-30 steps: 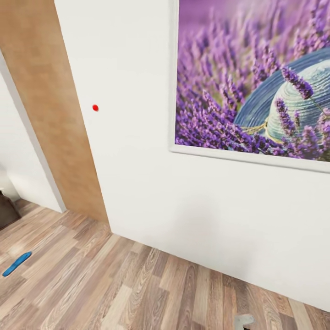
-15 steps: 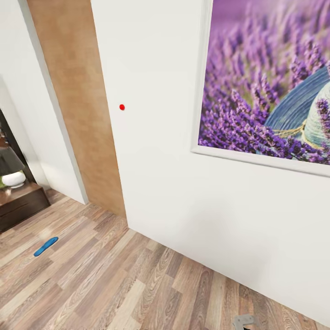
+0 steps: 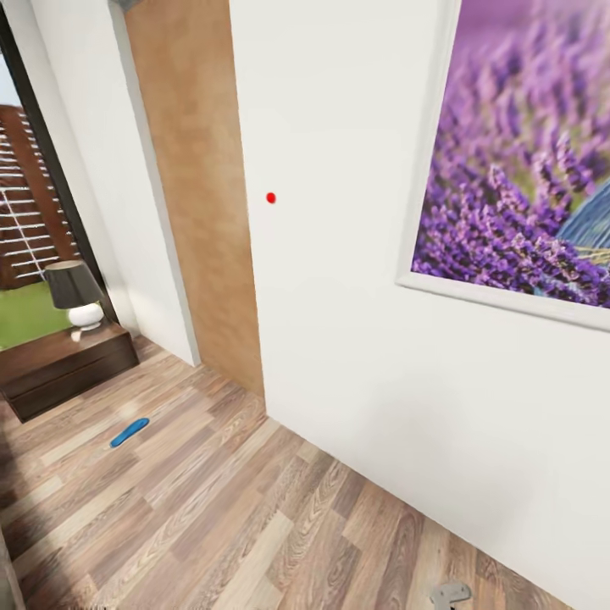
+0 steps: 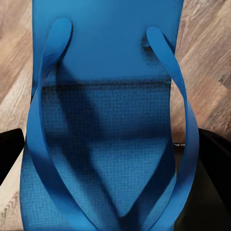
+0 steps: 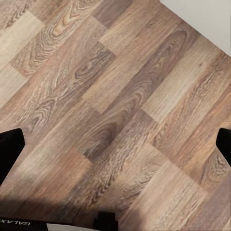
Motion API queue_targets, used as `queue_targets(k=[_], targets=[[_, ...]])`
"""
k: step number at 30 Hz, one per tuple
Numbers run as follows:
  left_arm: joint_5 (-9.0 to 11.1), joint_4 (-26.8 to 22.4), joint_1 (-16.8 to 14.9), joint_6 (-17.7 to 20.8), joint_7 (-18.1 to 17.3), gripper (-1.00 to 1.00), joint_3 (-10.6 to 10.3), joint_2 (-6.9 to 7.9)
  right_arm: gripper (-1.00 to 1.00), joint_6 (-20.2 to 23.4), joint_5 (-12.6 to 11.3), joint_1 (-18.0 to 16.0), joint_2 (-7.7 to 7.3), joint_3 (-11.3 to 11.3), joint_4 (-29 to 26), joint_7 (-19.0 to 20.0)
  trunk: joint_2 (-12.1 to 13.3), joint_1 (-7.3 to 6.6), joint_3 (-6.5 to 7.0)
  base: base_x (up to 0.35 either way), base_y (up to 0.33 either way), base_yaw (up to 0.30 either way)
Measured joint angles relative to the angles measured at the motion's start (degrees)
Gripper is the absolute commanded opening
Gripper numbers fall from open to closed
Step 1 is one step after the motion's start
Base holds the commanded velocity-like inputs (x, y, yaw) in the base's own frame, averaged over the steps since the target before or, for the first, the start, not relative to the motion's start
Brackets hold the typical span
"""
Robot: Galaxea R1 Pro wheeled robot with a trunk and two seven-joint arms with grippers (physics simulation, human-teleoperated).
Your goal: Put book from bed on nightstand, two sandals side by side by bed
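Left gripper closed on one sandal, sole and straps right up against the left wrist camera, dark fingers at both edges. Right gripper spread wide, empty, looking down at bare floor.

Head view: second sandal flat on the floor, a little in front of the nightstand with lamp, well apart from the wall with the lavender picture. Wooden door next to that wall; window with fence and grass beyond the lamp.

Step in hand, by judgement: carrying the held sandal toward the bed side. To do it well:
- steer for the loose sandal, use it as the reference
- stop short, avoid rolling over it
- lower held sandal sole-down, parallel, toes same way, just beside not overlapping
- let go only once sole is flat on the planks

Hard to tell:
- bed and book: only a sliver of the bed's side at the lower left edge of head view, no sign of the book, so "next to the bed" can't be checked yet
- grip point on held sandal hidden by the sandal itself; how secure, can't tell
- which way the loose sandal's toe points: too small
- grey bit at bottom edge of head view, cut off, unidentifiable
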Motion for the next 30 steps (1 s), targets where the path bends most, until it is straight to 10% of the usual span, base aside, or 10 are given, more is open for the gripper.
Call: queue_targets(k=[30], targets=[[0.1, 0.0, 0.0, 0.0, 0.1, -1.0, 0.0, -0.01, 1.0, 0.0, 0.0, 0.0, -0.01, 0.0, 0.0, 0.0, 0.0, -0.03, 0.0, 0.198, -0.078, 0.207]])
